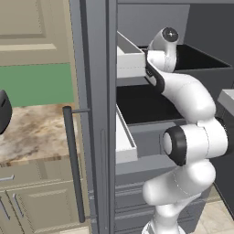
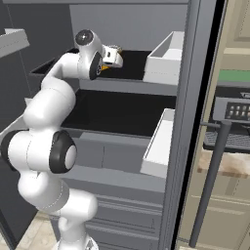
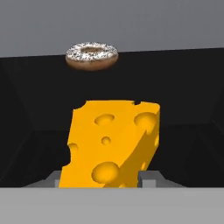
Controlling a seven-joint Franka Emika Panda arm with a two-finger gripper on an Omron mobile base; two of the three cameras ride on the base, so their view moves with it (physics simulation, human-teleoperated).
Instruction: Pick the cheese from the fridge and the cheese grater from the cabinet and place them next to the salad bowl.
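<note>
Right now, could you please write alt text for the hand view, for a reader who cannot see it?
A large orange-yellow cheese wedge with round holes stands close to the camera on a black fridge shelf, between the gripper's two grey fingertips. Behind it lies a brown donut with white sprinkled icing.

The cheese (image 3: 111, 144) hides the inner edges of the gripper's fingertips (image 3: 148, 177), so contact cannot be told. In the left base view, the arm's wrist (image 1: 165, 45) blocks the gripper itself.

fridge (image 2: 127, 29): door open, black shelves inside
arm (image 2: 49, 112): reaching onto upper shelf (image 2: 127, 61)
door bins (image 2: 163, 61): white, two, upper and lower
bar handle (image 2: 210, 180): grey, right of fridge
</note>
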